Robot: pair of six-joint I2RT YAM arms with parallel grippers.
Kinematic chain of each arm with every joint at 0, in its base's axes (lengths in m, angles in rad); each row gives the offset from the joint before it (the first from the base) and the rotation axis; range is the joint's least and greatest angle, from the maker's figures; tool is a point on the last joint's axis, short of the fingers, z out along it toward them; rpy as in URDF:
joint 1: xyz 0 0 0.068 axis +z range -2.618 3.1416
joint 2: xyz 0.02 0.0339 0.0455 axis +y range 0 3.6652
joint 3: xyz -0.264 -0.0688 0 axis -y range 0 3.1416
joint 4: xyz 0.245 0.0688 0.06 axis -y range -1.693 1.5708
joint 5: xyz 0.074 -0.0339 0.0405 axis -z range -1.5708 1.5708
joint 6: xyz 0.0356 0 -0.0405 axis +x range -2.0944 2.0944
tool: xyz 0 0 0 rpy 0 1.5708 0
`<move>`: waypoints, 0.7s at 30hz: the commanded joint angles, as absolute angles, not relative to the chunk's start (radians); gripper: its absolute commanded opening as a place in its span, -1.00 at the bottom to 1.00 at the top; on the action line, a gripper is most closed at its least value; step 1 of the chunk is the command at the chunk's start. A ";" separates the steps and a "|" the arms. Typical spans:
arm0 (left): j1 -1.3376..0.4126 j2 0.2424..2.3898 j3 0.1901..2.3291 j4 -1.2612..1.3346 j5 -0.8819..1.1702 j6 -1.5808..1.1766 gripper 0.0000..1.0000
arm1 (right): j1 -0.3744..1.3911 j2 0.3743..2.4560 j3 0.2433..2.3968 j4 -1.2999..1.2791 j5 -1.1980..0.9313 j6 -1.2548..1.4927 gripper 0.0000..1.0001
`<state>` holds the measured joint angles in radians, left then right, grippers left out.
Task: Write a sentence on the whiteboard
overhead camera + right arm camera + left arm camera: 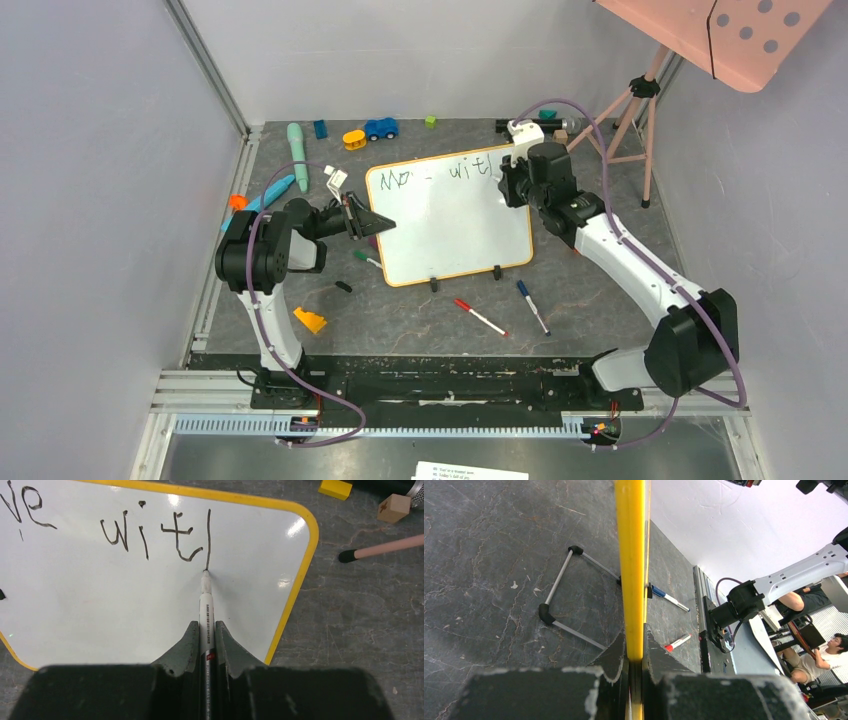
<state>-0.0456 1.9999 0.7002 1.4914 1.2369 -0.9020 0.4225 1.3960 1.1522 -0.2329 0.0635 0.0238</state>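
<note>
The whiteboard [450,235] sits near the middle of the dark stone-patterned desk [400,335], turned a little so that its right side lies farther from the arms, with two small black feet [434,284] on its near edge. From the left wrist view it is seen edge-on, its yellow-orange frame running straight up the picture and a thin wire stand [556,587] resting on the desk behind it. The left fingers [620,652] are pressed together on the board's left edge, pinching the frame between them. The right fingers [190,642] are closed around a white marker [206,610] that points away from the wrist. Its dark tip touches the board at the bottom of a tall upright stroke, close to the top right corner. The sentence [145,535] runs along the top row in thin wobbly letters. The right wrist view shows "ve" at the left, then "wit" and the upright stroke just beside it; the start of the row is too small to read from above. The rest of the board is blank. On the desk in front of the board lie a red-capped marker [480,317] and a blue-capped marker [533,306], apart from each other. A blue toy car [380,128] stands beyond the board's far edge, and an orange wedge [310,320] lies near the left arm.
</note>
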 commanded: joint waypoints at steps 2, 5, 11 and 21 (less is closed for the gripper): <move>-0.044 2.000 0.705 1.557 1.229 -0.783 -0.96 | 0.419 1.356 1.109 -0.200 0.056 0.060 -1.00; -0.046 1.999 0.705 1.557 1.229 -0.784 -0.96 | 0.419 1.361 1.115 -0.196 0.061 0.058 -1.00; -0.045 1.998 0.702 1.557 1.229 -0.781 -0.96 | 0.418 1.390 1.167 -0.200 0.079 0.033 -1.00; -0.045 2.000 0.705 1.557 1.228 -0.782 -0.96 | 0.411 1.438 1.237 -0.201 0.077 0.016 -1.00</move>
